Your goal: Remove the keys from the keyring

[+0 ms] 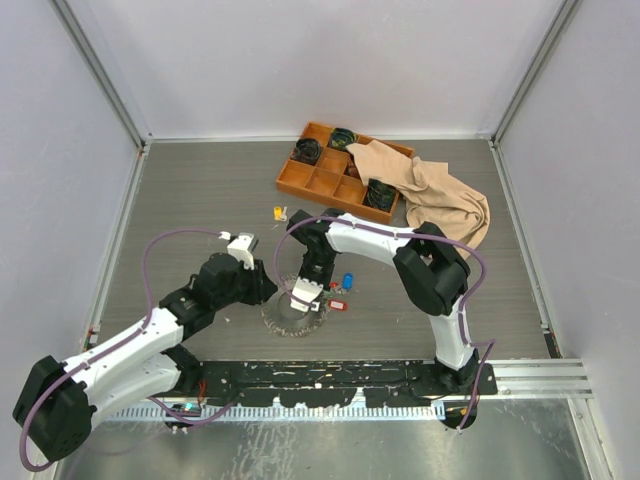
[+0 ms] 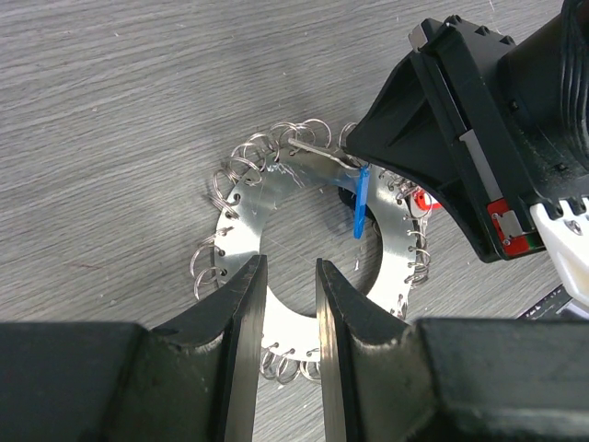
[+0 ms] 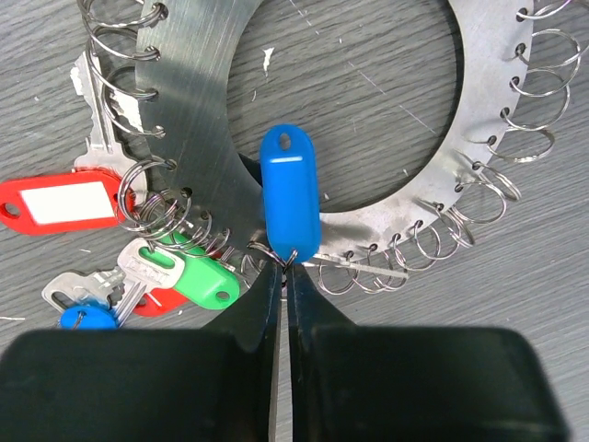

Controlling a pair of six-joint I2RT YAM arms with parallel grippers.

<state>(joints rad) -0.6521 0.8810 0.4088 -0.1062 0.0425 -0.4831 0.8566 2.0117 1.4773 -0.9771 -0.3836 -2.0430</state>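
The keyring (image 1: 295, 318) lies flat on the counter (image 1: 200, 190) at lower centre of the top view, and our right gripper (image 3: 283, 267) has its jaws pinched almost together on the split ring (image 3: 265, 247) under the blue tag (image 3: 290, 198). Our left gripper (image 2: 290, 276) holds its jaws partly apart over the keyring's near edge, gripping nothing we can see, so we should steady it there before twisting that ring free.

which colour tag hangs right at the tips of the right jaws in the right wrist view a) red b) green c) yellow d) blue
d, the blue tag hangs from a small ring caught between the tips of the right jaws, while the red tag and green tag lie off to the side.
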